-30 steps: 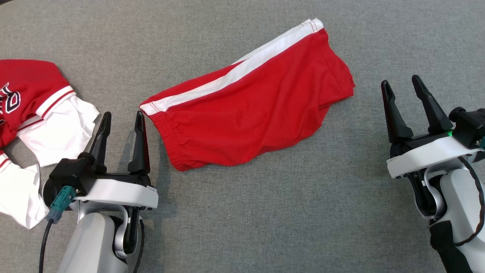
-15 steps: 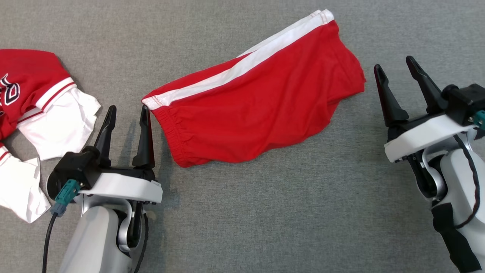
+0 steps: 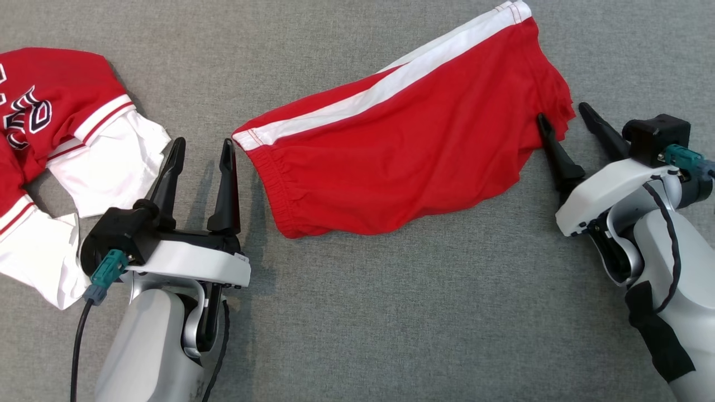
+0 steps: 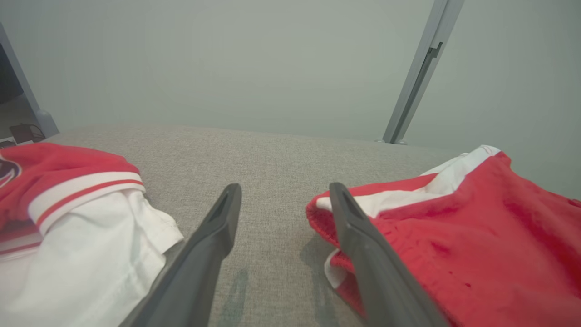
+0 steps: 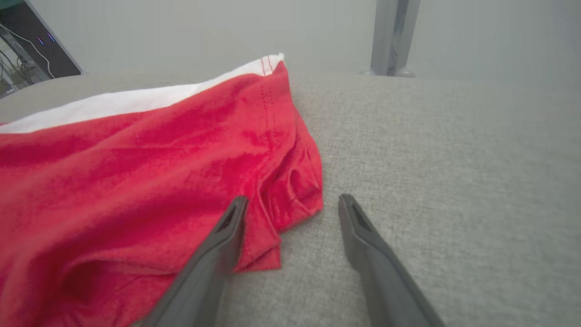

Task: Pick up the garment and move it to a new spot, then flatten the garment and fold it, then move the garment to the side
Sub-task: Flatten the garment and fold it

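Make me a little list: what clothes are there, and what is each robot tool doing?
Garment: red shorts with a white stripe, lying rumpled
Underneath: grey cloth surface
Other clothing: red and white jersey, at the left
Left tool: open, beside the waistband end
Right tool: open, at the leg hem corner
Held: nothing

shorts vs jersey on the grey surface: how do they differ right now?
The shorts lie spread fairly flat between the left tool and right tool; the jersey is crumpled at the far left, cut off by the head view's edge. The shorts carry one white side stripe, no print; the jersey has white panels, striped trim and lettering. Both are red and white, on the grey surface, neither gripped.
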Robot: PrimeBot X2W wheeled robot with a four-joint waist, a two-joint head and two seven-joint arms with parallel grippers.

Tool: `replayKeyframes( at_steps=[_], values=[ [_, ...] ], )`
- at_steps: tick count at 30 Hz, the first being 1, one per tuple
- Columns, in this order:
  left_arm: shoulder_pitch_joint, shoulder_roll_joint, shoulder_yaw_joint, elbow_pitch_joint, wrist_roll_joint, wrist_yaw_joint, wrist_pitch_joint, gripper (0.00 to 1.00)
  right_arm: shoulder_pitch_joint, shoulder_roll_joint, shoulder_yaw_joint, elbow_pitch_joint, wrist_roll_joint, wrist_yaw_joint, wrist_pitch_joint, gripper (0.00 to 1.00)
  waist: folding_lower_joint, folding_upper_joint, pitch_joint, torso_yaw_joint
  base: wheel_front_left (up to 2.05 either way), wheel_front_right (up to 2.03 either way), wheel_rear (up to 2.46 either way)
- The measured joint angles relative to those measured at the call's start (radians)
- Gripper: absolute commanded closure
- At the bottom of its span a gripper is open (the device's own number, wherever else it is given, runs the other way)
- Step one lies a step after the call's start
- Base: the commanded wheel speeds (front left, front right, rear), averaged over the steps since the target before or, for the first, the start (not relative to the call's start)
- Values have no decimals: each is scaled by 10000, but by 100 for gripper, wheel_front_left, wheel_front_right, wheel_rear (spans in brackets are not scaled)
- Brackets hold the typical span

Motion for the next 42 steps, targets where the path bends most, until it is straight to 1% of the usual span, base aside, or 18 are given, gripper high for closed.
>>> replayKeyframes(
  at_steps=[1,2,3,4,8,14,18,25,33,42],
  values=[
    [1,-2,15,2,10,0,0,0,-62,71,36,105,71,0,15,19,0,0,-16,-22,0,0,0],
    [3,-8,25,4,23,0,0,0,-91,115,81,215,186,-2,38,60,0,0,-34,-49,0,0,0],
    [12,-12,42,6,35,0,0,0,-111,148,140,267,276,0,36,98,0,0,-55,-80,0,0,0],
    [21,-12,54,8,75,-2,0,0,-116,157,199,320,332,-2,0,100,0,0,-81,-110,0,0,0],
    [122,-10,100,27,176,-61,0,0,0,261,318,472,721,10,-341,100,0,0,-238,-235,0,0,0],
    [291,-6,203,17,199,-52,0,0,932,267,259,236,1221,10,-988,100,0,-1,-604,-459,0,0,0],
    [492,42,242,36,209,-52,0,0,1756,257,0,-71,1398,10,-1206,100,0,0,-866,-688,0,0,0],
    [765,92,205,31,213,12,50,0,3022,119,-736,-631,1323,12,-1317,100,0,0,-1172,-1075,0,0,0],
    [801,132,113,-63,180,31,144,0,3409,151,-1321,-857,1160,12,-1327,100,0,0,-1196,-1201,0,0,0],
    [842,159,19,-73,153,59,174,0,3408,240,-1490,-955,1087,10,-1317,100,0,0,-1294,-1192,0,0,0]
  ],
)
